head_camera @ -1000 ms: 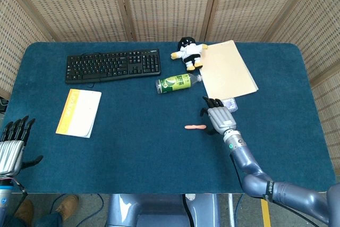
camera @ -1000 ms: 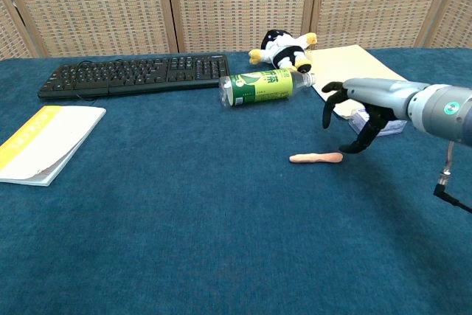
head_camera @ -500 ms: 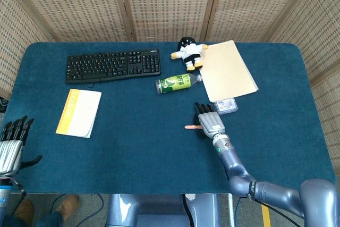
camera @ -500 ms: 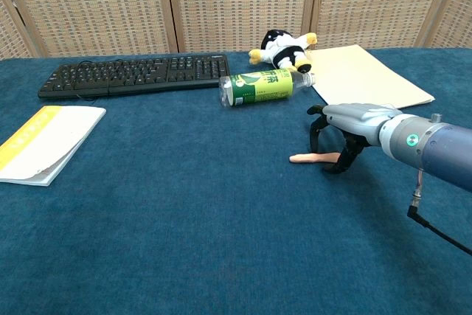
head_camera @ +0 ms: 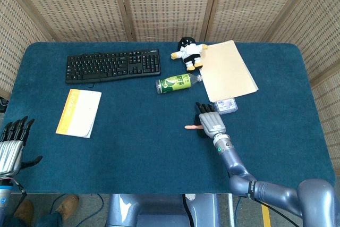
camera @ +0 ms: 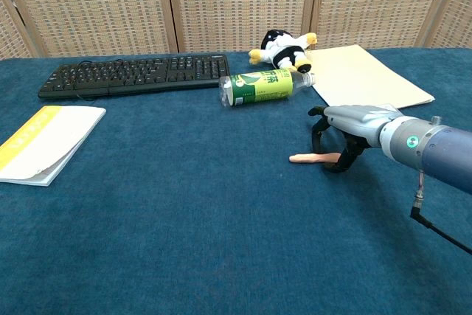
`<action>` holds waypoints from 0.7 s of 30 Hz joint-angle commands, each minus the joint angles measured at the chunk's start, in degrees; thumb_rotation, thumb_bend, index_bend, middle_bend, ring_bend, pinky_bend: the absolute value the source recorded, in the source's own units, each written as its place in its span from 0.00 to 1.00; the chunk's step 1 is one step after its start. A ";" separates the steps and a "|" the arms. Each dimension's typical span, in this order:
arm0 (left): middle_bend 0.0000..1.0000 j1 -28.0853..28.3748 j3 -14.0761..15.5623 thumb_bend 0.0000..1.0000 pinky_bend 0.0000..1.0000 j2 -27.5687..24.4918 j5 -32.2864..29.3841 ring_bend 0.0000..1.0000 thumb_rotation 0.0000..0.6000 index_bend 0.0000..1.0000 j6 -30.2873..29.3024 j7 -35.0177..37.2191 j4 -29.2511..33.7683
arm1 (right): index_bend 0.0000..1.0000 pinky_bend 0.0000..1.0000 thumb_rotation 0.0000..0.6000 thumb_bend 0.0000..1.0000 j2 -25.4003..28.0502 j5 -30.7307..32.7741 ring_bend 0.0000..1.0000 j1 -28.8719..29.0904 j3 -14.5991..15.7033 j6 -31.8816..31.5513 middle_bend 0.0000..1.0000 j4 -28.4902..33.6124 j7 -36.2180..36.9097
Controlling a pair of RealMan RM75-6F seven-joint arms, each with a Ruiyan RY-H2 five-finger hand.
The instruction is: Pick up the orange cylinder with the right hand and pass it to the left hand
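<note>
The orange cylinder (head_camera: 190,127) (camera: 308,158) is thin and lies flat on the blue table (head_camera: 138,147), right of centre. My right hand (head_camera: 210,122) (camera: 352,125) arches over its right end, fingers curled down to the cloth on both sides of it. That end is hidden under the hand and the cylinder still rests on the table, with no firm grip showing. My left hand (head_camera: 11,144) hangs off the table's front left corner, fingers straight and apart, holding nothing. It shows only in the head view.
Behind the cylinder lies a green bottle (head_camera: 178,83) on its side. A plush toy (head_camera: 187,51) and a tan folder (head_camera: 227,70) are at the back right, with a small clear box (head_camera: 227,105) beside my right hand. A keyboard (head_camera: 113,65) and a yellow notebook (head_camera: 78,112) lie left.
A second ago my right hand was right of the cylinder; it moved left and settled over the cylinder's right end. The left hand has not moved.
</note>
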State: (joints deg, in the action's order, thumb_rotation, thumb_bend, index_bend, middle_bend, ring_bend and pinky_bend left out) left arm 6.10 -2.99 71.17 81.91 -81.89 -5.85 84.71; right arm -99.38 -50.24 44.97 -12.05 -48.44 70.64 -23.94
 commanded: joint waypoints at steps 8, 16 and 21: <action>0.00 0.03 -0.02 0.00 0.00 -0.04 -0.12 0.00 1.00 0.00 0.05 0.15 -0.07 | 0.57 0.00 1.00 0.57 -0.63 -0.24 0.00 0.03 -0.18 -0.39 0.00 -0.78 0.94; 0.00 0.10 0.04 0.00 0.00 0.01 -0.15 0.00 1.00 0.00 0.16 0.05 -0.05 | 0.61 0.00 1.00 0.63 -0.71 0.28 0.00 -0.04 -0.43 -0.10 0.00 -0.77 1.55; 0.00 0.13 0.08 0.00 0.00 0.05 -0.23 0.00 1.00 0.00 0.31 0.19 -0.20 | 0.63 0.00 1.00 0.63 0.86 0.91 0.00 -0.31 -1.80 0.37 0.01 2.04 3.67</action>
State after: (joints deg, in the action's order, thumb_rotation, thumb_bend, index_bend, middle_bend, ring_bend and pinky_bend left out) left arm 6.22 -2.91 71.22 81.69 -81.59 -5.66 84.51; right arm -99.08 -49.58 44.79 -13.33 -48.27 71.84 -21.00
